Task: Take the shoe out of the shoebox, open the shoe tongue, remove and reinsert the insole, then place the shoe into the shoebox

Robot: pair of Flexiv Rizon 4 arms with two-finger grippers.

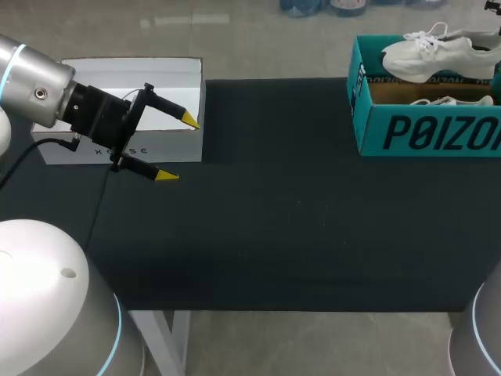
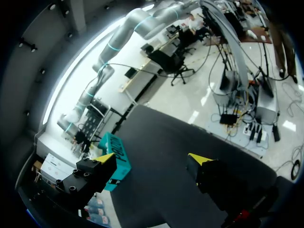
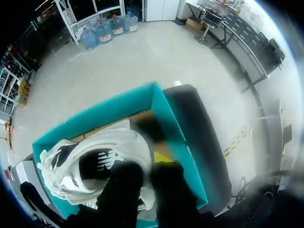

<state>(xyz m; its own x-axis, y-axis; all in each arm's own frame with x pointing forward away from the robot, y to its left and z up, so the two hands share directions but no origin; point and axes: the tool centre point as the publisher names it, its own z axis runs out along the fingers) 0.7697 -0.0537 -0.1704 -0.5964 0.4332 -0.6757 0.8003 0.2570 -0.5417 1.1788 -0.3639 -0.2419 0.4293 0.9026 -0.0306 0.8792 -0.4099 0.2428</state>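
Observation:
A teal shoebox (image 1: 407, 133) stands at the table's far right. A white shoe (image 1: 434, 55) hangs just above its open top, and a second white shoe (image 1: 450, 101) lies inside. In the right wrist view my right gripper (image 3: 145, 164) is shut on the rim of the white shoe (image 3: 71, 166), over the teal shoebox (image 3: 118, 107); this gripper is outside the head view. My left gripper (image 1: 178, 147) stands open over the table's left side, holding nothing. From the left wrist view my left gripper (image 2: 152, 158) points across the table toward the shoebox (image 2: 116, 159).
A white box (image 1: 168, 78) sits at the back left, right behind the left gripper's fingers. The black table top (image 1: 297, 219) stretches between the white box and the shoebox.

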